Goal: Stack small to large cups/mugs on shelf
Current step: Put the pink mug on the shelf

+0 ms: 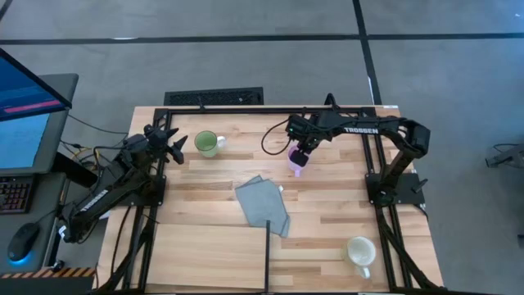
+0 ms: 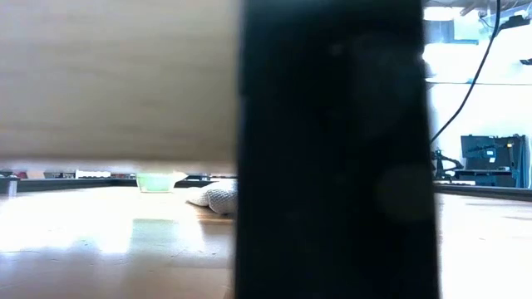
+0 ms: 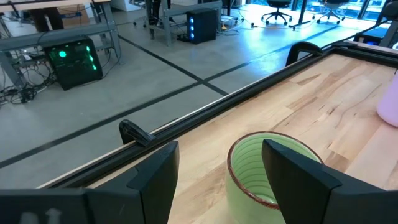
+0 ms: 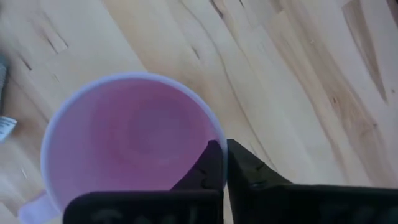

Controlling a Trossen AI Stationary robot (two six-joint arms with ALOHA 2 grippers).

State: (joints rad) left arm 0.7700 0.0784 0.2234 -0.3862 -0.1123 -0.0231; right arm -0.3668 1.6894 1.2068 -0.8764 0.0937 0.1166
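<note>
Striped plank tabletop; pale wooden shelf board at near left, black frame rails around. Grey concrete floor beyond; monitor at far left, office chairs and a computer tower in the room.

Right gripper clenched on the rim of the light purple mug, mid-table toward the back. Left gripper part open just behind the green mug, touching nothing. Cream-white mug sits near right. Grey folded cloth lies centre.
</note>
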